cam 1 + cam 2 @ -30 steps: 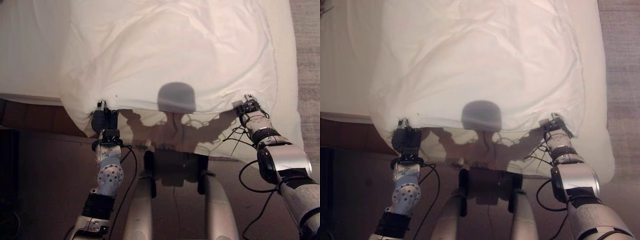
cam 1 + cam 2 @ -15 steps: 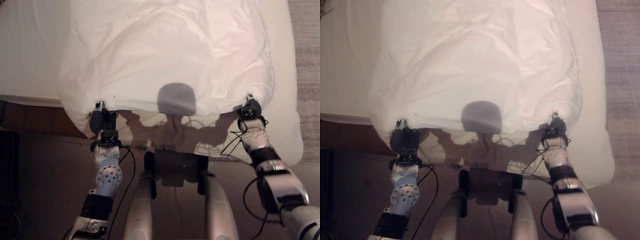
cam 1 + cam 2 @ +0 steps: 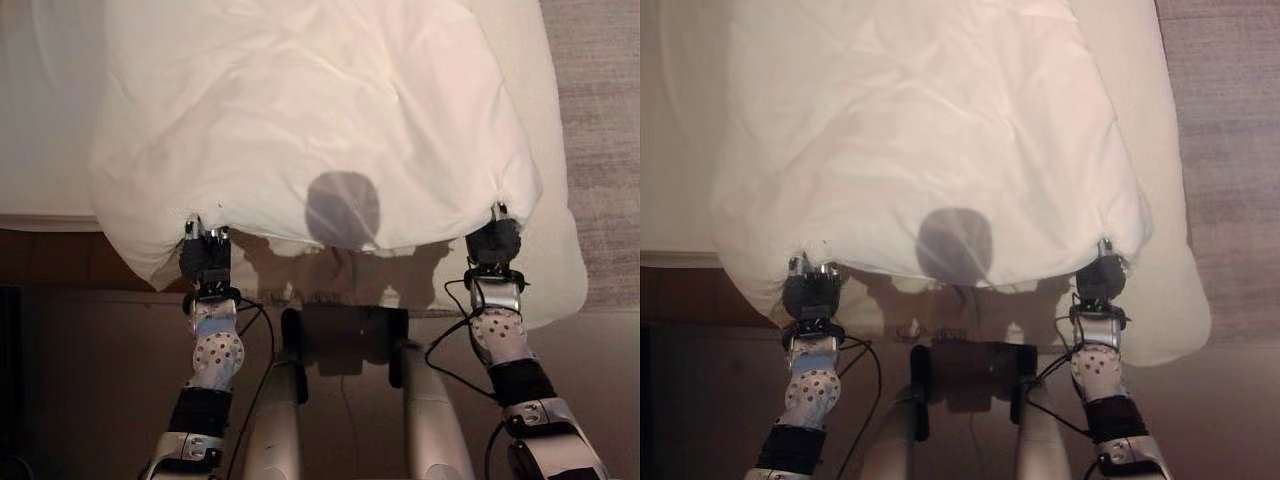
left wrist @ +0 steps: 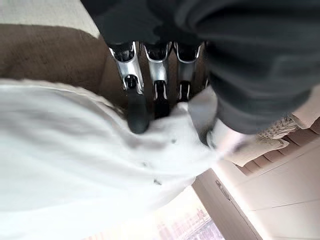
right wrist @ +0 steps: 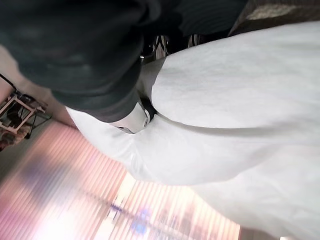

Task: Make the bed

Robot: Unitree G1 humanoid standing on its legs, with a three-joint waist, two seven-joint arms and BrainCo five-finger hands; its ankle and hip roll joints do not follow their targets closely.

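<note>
Dim brown floor (image 3: 90, 380) at the near end of the bed (image 3: 40, 120), grey carpet (image 3: 600, 120) along its right side. Nearest, both arms reach up to the near hem of the white duvet (image 3: 310, 110). Left hand (image 3: 204, 255) at the hem's left corner — its wrist view shows dark-tipped fingers (image 4: 137, 112) curled into the cloth with the thumb pressing from the other side, but it is opening, its hold on the duvet loosening. Right hand (image 3: 493, 243) at the right corner; its wrist view shows cloth bunched against the thumb, gripped.

Against a second ago: the right hand has risen and its forearm now stands nearly straight below it, level with the left hand. The hem between the hands sags more, the wrinkles across the duvet have smoothed, and the right edge hangs less loosely. The whole view has also shifted, so the camera moved.

The duvet's long axis runs away from the robot along the bed, near hem raised off the bed's end, far part lying on the mattress.
</note>
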